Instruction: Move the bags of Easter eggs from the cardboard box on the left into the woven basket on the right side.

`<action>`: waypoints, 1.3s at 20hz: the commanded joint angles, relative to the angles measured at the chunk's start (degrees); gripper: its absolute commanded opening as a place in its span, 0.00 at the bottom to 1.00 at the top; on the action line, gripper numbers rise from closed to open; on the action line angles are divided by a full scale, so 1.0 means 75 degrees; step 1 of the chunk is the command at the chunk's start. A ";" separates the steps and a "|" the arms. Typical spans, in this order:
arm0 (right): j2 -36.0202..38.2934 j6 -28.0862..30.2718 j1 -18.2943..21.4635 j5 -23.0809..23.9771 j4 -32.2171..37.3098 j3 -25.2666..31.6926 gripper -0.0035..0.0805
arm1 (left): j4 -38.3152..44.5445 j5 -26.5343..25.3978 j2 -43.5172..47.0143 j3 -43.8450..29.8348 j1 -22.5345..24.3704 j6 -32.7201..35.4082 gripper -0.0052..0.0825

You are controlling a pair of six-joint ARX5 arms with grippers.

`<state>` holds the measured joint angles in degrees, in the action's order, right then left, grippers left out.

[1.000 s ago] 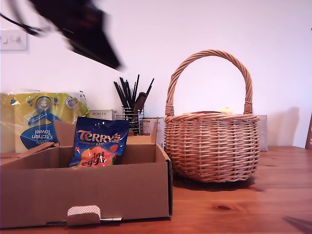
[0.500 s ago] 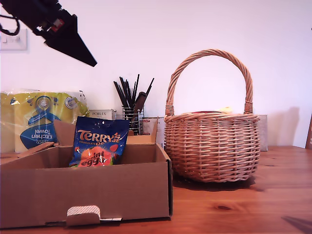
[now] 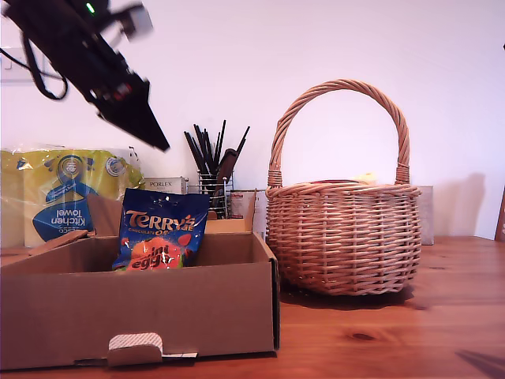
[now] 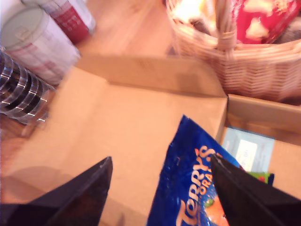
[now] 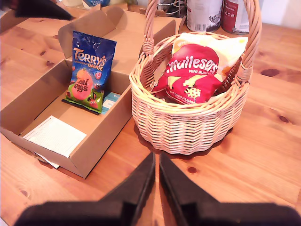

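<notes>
Above the cardboard box (image 3: pixel 142 304), my first gripper (image 4: pixel 160 165) hangs wide, empty, over the Terry's bag (image 3: pixel 160 230); my second gripper (image 5: pixel 156 162) is nearly closed, empty

The surface (image 5: pixel 277 141) is brown wood with dark knots. The cardboard box (image 3: pixel 142 316) sits right on it. The woven basket (image 3: pixel 343 237) stands just beside the box. Behind the box are a kitchen towel pack (image 3: pixel 67 193) and a black wire pot of utensils (image 3: pixel 211 185). Two tins (image 5: pixel 218 14) stand behind the basket.
</notes>
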<state>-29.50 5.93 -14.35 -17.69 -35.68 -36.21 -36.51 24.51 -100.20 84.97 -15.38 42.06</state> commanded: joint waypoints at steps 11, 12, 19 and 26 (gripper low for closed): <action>0.0006 0.0015 -0.0032 -0.0052 0.0064 -0.0087 0.03 | -0.1760 -0.0504 -0.1483 0.0618 -0.0076 0.0644 0.74; 0.0006 0.0015 -0.0032 -0.0052 0.0070 -0.0087 0.03 | -0.2078 -0.0504 -0.1483 0.0618 -0.0131 0.0562 0.74; 0.0006 0.0012 -0.0035 -0.0055 0.0090 -0.0087 0.03 | -0.3121 -0.0169 -0.1480 0.0618 -0.0764 0.0175 0.69; 0.0020 0.0015 -0.0032 -0.0052 0.0087 -0.0090 0.03 | -0.3360 -0.0831 -0.1480 0.0615 -0.1638 -0.0035 0.69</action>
<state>-29.50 5.93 -14.35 -17.72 -35.57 -36.21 -61.41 18.65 -110.76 90.11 -27.44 42.13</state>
